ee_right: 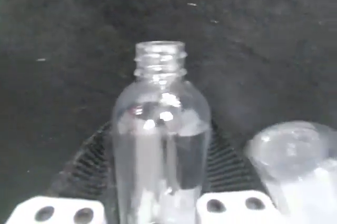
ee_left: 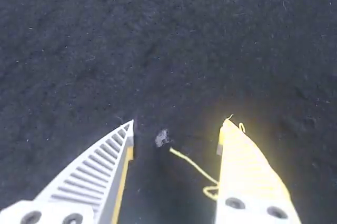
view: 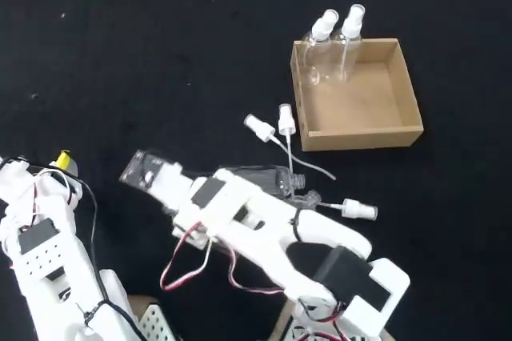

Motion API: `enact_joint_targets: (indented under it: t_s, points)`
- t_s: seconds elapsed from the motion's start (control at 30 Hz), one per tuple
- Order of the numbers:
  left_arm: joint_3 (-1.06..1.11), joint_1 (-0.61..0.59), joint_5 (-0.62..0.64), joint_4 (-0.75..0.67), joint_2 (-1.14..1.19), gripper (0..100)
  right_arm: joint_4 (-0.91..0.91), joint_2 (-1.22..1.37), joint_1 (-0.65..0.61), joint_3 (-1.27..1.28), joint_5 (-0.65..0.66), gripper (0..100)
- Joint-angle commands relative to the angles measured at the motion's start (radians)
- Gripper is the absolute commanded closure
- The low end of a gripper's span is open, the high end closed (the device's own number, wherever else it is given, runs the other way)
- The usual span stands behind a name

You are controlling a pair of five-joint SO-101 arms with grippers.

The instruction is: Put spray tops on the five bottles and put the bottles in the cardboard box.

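Two clear bottles with white spray tops [view: 320,51] [view: 349,37] lean in the far left corner of the cardboard box [view: 362,138]. Three loose spray tops [view: 260,127] [view: 286,121] [view: 358,210] with thin tubes lie on the black table in front of the box. My right gripper [view: 276,179] [ee_right: 160,129] is shut on an uncapped clear bottle [ee_right: 158,129], whose open neck [view: 298,183] points to the far left. A second uncapped bottle [ee_right: 295,153] [view: 310,197] lies right beside it. My left gripper [view: 61,162] [ee_left: 179,124] stands open over bare cloth at the near left.
The right arm's white body [view: 264,229] covers the middle of the near table. Black cloth [view: 160,61] stretches across the far left. A bit of lint [ee_left: 161,138] and a yellow thread [ee_left: 192,166] lie between the left fingers.
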Motion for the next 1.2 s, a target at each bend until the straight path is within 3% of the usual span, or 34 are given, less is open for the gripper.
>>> enact_joint_targets:
  t_s: [0.0, 0.13, 0.23, 0.33, 0.5, 0.67, 0.8, 0.93, 1.17]
  points:
    - [-0.001, -0.01, 0.006, -0.02, -0.023, 75, 0.143, -0.136, 0.075, -0.105, -0.005, 97.8]
    - [0.002, -0.007, 0.006, -0.02, -0.025, 75, 0.41, -0.352, 0.161, -0.225, -0.032, 98.7]
    - [0.002, -0.004, 0.006, -0.02, -0.025, 75, 0.597, -0.499, 0.305, -0.309, -0.052, 98.7]
    - [0.002, -0.002, 0.006, -0.02, -0.025, 75, 0.677, -0.61, 0.542, -0.338, 0.006, 98.7]
    - [0.005, -0.002, 0.006, -0.02, -0.025, 75, 0.675, -0.654, 1.053, -0.289, 0.178, 98.6]
    - [0.005, -0.001, 0.006, -0.02, -0.025, 75, 0.456, -0.654, 1.473, -0.077, 0.431, 98.6]
    - [0.005, -0.001, 0.006, -0.02, -0.025, 75, 0.149, -0.653, 1.657, 0.153, 0.534, 98.6]
    - [0.005, -0.001, 0.006, -0.02, -0.025, 75, -0.031, -0.653, 1.729, 0.302, 0.565, 98.6]
    - [0.005, -0.001, 0.003, -0.014, -0.025, 75, -0.192, -0.647, 1.728, 0.401, 0.56, 98.6]
